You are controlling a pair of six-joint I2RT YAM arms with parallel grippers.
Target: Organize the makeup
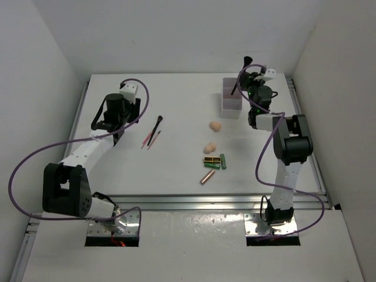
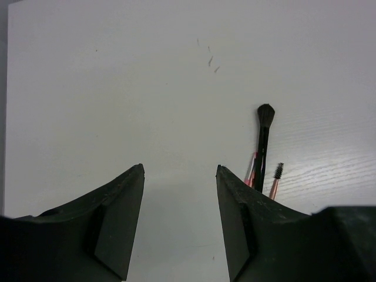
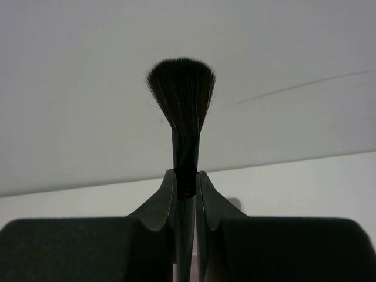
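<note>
My right gripper [image 1: 242,75] is shut on a black brush [image 1: 240,76] and holds it bristles-up over the white two-compartment box [image 1: 231,101]; the right wrist view shows the brush [image 3: 183,111] pinched between the fingers. My left gripper [image 1: 117,126] is open and empty over bare table, left of a black brush [image 1: 156,129] and slim pink pencils [image 1: 147,139]. These also show in the left wrist view, the brush [image 2: 262,141] beside a pink pencil [image 2: 252,169] and a small spoolie [image 2: 275,179]. Two peach sponges [image 1: 215,126] [image 1: 209,147] and short tubes, gold-black [image 1: 212,160], green [image 1: 223,160], copper [image 1: 207,177], lie mid-table.
The white table [image 1: 176,94] is walled by white panels at the back and sides. A metal rail [image 1: 205,201] runs along its near edge. Purple cables loop from both arms.
</note>
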